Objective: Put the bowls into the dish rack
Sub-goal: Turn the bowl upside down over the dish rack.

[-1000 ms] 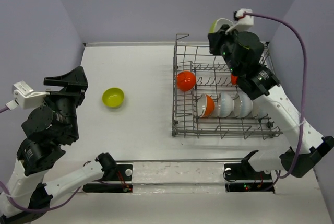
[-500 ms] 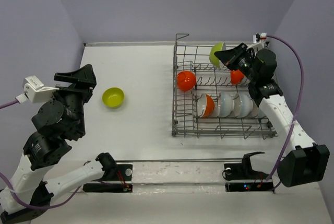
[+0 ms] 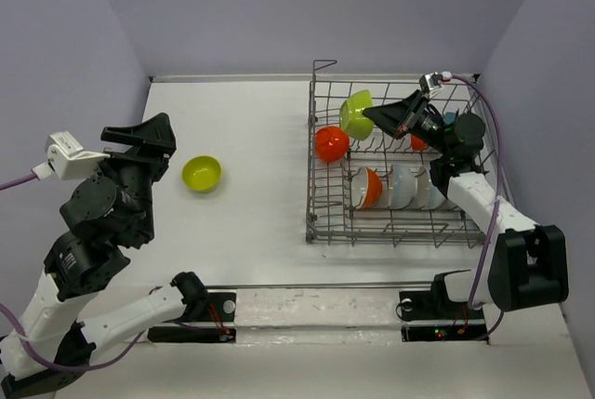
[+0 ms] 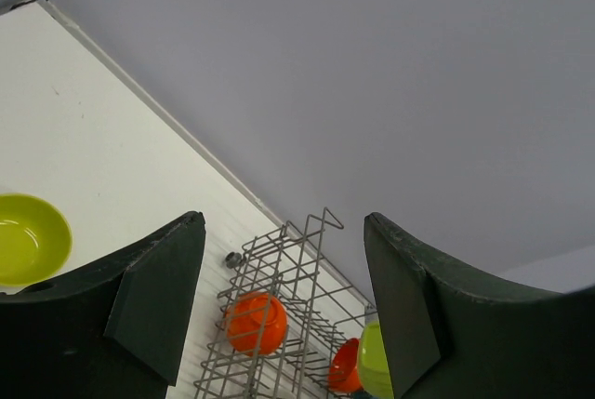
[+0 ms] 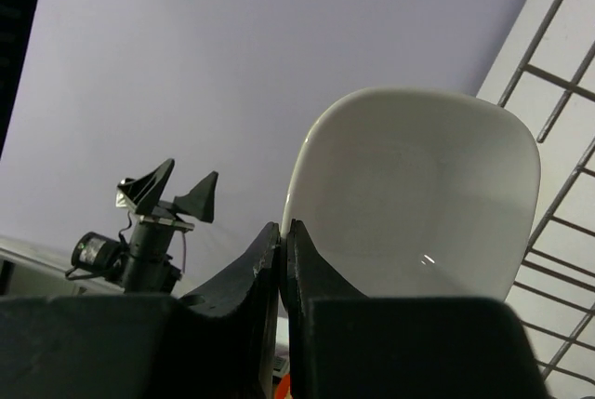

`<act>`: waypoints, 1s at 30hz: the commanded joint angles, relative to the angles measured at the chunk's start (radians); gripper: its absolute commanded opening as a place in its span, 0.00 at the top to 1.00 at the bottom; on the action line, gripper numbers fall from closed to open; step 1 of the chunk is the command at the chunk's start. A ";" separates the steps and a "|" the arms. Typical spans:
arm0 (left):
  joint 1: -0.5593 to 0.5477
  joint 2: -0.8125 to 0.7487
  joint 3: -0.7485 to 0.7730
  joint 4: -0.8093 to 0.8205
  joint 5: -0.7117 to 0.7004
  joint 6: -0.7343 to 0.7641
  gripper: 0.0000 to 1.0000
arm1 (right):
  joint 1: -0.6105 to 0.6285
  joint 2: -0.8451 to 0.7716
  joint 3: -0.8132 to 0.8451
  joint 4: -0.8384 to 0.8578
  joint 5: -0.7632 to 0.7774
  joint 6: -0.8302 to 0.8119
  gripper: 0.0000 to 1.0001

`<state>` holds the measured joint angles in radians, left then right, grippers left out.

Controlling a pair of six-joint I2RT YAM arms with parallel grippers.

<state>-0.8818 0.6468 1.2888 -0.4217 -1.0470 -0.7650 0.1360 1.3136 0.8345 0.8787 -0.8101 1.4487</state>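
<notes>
Overhead, right pincer (image 3: 370,113) grips a green bowl (image 3: 353,114) (wrist view: white).

Left claw (image 4: 284,232) gapes wide, arm raised; right claw (image 5: 282,243) pinched tight, arm outstretched.

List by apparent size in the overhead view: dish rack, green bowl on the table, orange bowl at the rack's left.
1. Dish rack.
2. Green bowl on the table and orange bowl: nearly alike, so not ranked.
</notes>
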 commanded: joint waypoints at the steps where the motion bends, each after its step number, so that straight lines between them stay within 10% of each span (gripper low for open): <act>1: 0.003 0.037 -0.014 0.064 0.004 0.026 0.22 | -0.009 -0.016 -0.018 0.148 -0.058 0.070 0.99; 30: 0.064 0.370 0.001 0.221 0.349 0.113 0.19 | 0.057 0.222 0.152 -0.538 -0.109 -0.388 0.99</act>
<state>-0.8402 1.0012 1.2842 -0.2806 -0.7753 -0.6792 0.1589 1.5322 0.8902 0.4587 -0.9131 1.1912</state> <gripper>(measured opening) 0.808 0.099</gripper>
